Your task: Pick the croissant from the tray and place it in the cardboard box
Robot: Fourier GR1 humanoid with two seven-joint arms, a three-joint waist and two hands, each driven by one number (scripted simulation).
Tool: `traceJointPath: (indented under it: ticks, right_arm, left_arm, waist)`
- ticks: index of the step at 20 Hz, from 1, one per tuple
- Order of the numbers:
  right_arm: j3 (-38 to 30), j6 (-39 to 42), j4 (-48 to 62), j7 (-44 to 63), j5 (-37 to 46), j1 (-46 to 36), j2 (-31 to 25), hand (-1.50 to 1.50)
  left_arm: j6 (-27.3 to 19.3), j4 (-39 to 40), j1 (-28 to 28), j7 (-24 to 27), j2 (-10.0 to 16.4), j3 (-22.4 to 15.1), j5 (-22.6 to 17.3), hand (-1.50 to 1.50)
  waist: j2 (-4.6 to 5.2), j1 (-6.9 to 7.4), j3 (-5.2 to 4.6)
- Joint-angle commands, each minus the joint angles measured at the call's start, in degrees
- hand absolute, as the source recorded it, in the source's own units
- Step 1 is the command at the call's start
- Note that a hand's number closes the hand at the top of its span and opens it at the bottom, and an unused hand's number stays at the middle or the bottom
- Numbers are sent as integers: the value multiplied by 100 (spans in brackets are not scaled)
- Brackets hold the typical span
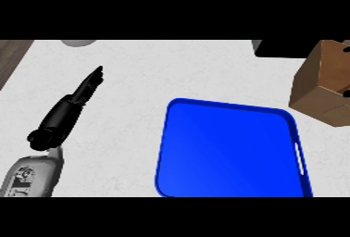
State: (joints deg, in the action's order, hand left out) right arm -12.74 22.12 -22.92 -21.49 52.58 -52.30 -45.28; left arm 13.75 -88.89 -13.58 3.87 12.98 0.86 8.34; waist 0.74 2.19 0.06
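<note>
Croissant: I can't find it. It isn't on the tray, the counter or anywhere in my head view.
Tray [229, 152]: blue, with a raised rim and a slot handle on its right side, and bare across its whole floor. The pick looks done to me.
Cardboard box [318, 85]: brown, just beyond the tray's far right corner, running off the view's right edge. I mostly see its outer walls, so I can't tell what's inside.
Right hand: only its black fingertips show, at the right edge by the box, so I can't say whether it's grasping anything.
Left hand [78, 99]: over the white counter [143, 74], well left of the tray, fingers stretched straight and holding nothing.
Step, my read: the placing, either underway off-frame or already finished.
Doing it well: if the croissant is in the right hand, I'd bring it squarely over the box's opening, clear the near wall, go low inside, then let go. The left hand should stay where it is.
Other bits: a grey object [78, 42] at the far left edge and a dark block [284, 48] behind the box, neither in the way.
</note>
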Motion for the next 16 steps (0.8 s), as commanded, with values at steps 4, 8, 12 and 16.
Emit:
traceJointPath:
  ticks: [4, 8, 12, 16]
  right_arm:
    - [-1696, -82, 360, -649, -1689, -464, 222, -150]
    - [-2770, 103, 901, -102, -2679, -619, 124, -150]
    - [-3335, -63, 1293, 168, -3145, -421, -244, -150]
    - [-3611, -301, 1300, 273, -3403, -354, -573, -150]
  left_arm:
    - [-67, 62, 77, 45, -68, 8, 26, 0]
    - [25, 88, -48, -8, 72, 98, -11, 0]
    - [-3, -45, -37, -63, -10, -14, 48, 0]
    - [9, 54, 141, 242, -44, -8, 43, 0]
  waist:
    - [-21, -85, 28]
    - [-17, -150, 16]
    - [46, -5, 23]
    - [61, 53, 19]
